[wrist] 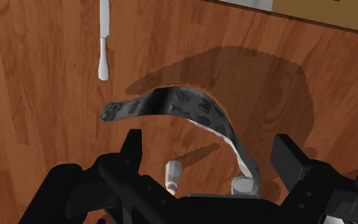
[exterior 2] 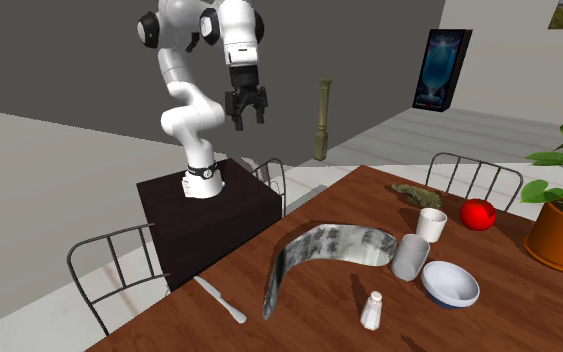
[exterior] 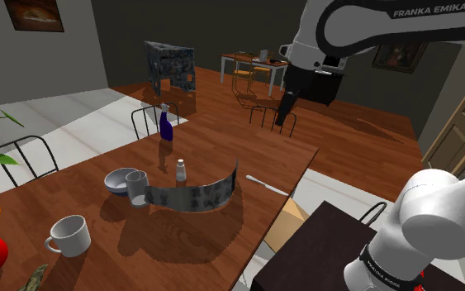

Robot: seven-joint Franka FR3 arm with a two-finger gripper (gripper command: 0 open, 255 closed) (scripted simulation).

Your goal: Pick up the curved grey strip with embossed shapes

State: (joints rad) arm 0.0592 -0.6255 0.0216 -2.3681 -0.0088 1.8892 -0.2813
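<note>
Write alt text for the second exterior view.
A curved grey strip stands on edge on a wooden table, and the white arm's black gripper hangs open high above it. A knife, a shaker, a bowl, a cup and a mug lie around the strip.

The curved grey strip (exterior: 193, 197) is speckled with darker blotchy shapes, the reddish-brown wooden table (exterior: 247, 157) has plank grain, and the small spray bottle (exterior: 165, 126) is deep blue.
</note>
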